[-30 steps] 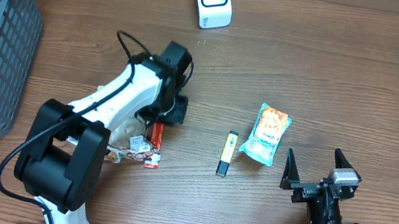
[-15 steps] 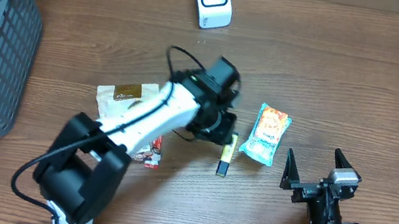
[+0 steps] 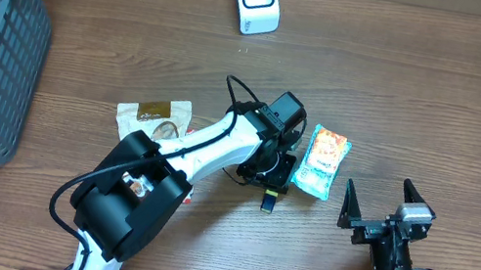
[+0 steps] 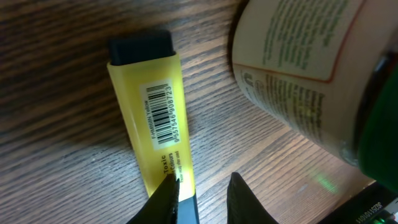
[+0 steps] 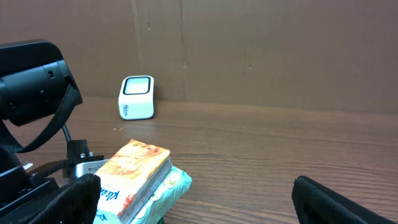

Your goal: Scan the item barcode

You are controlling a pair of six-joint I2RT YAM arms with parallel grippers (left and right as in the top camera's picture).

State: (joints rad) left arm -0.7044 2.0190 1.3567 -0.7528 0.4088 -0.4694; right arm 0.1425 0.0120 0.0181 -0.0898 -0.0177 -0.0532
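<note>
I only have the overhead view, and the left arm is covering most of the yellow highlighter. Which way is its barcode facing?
Observer: Up. In the left wrist view the yellow highlighter lies flat with its barcode label facing the camera.
Operator: Is the left gripper gripping it?
Observer: No. The left gripper has its jaws narrowly apart with bare table and part of the highlighter showing between them. One fingertip hangs over the highlighter near the end opposite its black cap. I cannot tell whether it touches.
</note>
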